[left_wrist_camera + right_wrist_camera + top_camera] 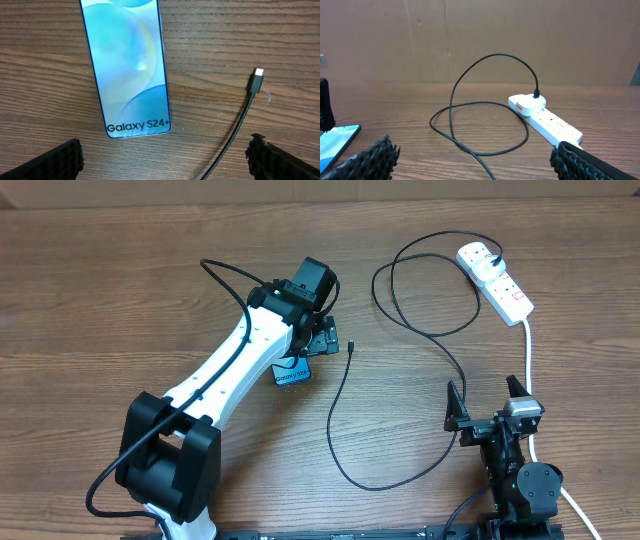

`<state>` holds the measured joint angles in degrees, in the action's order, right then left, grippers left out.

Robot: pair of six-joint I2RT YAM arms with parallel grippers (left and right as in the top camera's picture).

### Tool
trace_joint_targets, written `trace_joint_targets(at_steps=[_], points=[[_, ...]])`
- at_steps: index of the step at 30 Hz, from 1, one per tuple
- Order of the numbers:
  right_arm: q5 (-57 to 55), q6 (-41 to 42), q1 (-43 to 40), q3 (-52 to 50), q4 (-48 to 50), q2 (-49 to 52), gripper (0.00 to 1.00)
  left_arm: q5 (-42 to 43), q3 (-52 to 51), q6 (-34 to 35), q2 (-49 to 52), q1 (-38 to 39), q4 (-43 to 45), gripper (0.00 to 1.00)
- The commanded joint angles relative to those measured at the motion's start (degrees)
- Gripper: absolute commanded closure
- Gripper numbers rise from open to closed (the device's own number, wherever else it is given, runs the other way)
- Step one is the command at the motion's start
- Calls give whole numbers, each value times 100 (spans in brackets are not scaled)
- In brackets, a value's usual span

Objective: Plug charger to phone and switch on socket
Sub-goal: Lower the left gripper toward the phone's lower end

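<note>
Wooden table (100, 260): charger tip (258, 79) lies near Galaxy S24+ phone (127, 65). My left gripper (165, 152) hovers there for pickup; right gripper (487, 402) idles, both gaping empty.

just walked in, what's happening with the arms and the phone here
The left gripper hovers open over the phone, which lies screen up on the table. The charger lies loose, its tip beside the phone, unplugged; its other end is at the socket. The right gripper is open and empty.
</note>
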<state>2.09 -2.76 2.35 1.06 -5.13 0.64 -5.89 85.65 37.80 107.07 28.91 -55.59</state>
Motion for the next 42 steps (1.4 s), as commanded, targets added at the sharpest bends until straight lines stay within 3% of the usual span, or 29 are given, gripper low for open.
trace_joint_targets(at_steps=[1,42], points=[[-55,39,-7,-57,31,-42,0,-114,107,122,129,39,44,0],[-55,39,-7,-57,31,-42,0,-72,107,70,577,28,146,0]])
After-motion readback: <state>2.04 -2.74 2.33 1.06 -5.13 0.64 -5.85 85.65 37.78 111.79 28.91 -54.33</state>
